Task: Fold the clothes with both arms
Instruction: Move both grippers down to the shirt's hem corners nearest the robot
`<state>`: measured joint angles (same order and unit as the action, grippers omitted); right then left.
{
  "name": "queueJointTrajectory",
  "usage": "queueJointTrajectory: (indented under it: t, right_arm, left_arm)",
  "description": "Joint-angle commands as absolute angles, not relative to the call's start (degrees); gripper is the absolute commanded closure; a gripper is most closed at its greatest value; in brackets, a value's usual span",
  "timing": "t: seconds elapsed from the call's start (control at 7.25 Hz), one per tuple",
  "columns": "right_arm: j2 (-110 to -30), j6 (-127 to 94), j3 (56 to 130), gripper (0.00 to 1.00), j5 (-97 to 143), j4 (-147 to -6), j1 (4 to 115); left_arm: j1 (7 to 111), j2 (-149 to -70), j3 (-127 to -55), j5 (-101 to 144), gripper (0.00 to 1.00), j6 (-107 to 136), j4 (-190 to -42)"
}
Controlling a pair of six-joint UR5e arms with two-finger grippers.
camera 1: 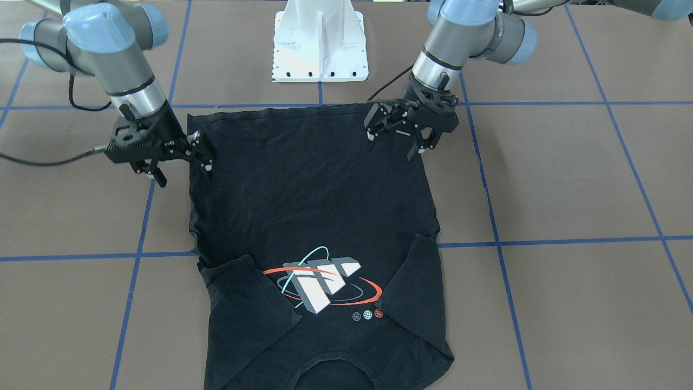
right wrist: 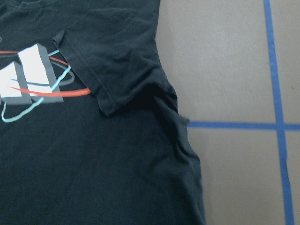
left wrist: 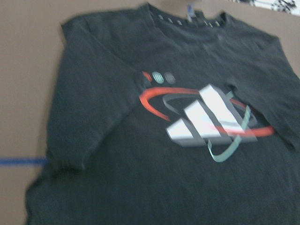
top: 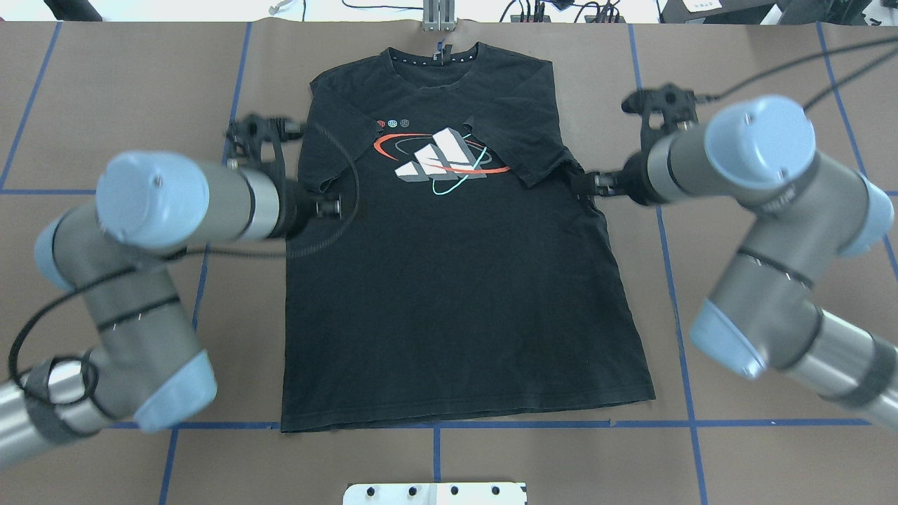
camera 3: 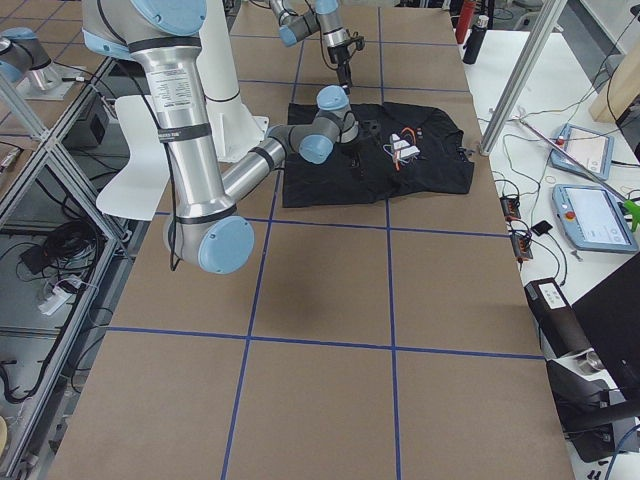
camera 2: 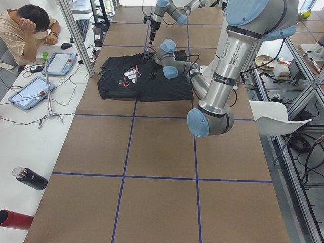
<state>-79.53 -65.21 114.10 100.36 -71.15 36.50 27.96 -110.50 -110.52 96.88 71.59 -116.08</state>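
Currently the black T-shirt lay flat, front up, on the brown surface, hem towards the robot's base and collar at the far side. Both sleeves were turned in over the chest, their ends at the edges of the print.

Left pincer: jaws spread wide, nothing held, above the shirt's side edge. Right pincer: likewise spread and empty, at the opposite edge. Each hung well clear of the cloth.

Handling, my judgement: thin knit, light and limp. It would sag and trail from any single hold, and a loose layer could slide on the one beneath. I would pinch both layers right at an edge, the two arms at matching points, such as the hem corners, and lift together.

Markings: three slanted white-grey bars ringed by red and cyan ovals, an Adidas-style mark, with no word I could read. Three small round dots sat beside it. Collar marks were too small to read.
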Motion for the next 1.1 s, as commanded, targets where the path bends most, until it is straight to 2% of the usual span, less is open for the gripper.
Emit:
queueJointTrajectory:
  t: [0.0,0.28,0.55,0.96]
  right_arm:
    - [-93.55,-70.3,124.86,0.0,95.12,-70.49,28.51]
    - [-101.64,-71.98,124.72,0.0,91.68,-57.46,24.36]
    - [-104.24,-72.25,124.72,0.0,91.23,-54.32,23.91]
    - [-104.24,-72.25,124.72,0.0,91.06,-54.32,23.73]
  left_arm:
    - [19.11,-101.55,-115.73,91.95,0.0,76.37,-116.1]
    - [11.9,-98.18,-116.72,88.0,0.0,83.73,-116.02]
    - [6.7,-96.42,-116.63,86.76,0.01,87.87,-115.67]
    - [5.45,-96.07,-116.37,86.75,0.22,89.56,-113.91]
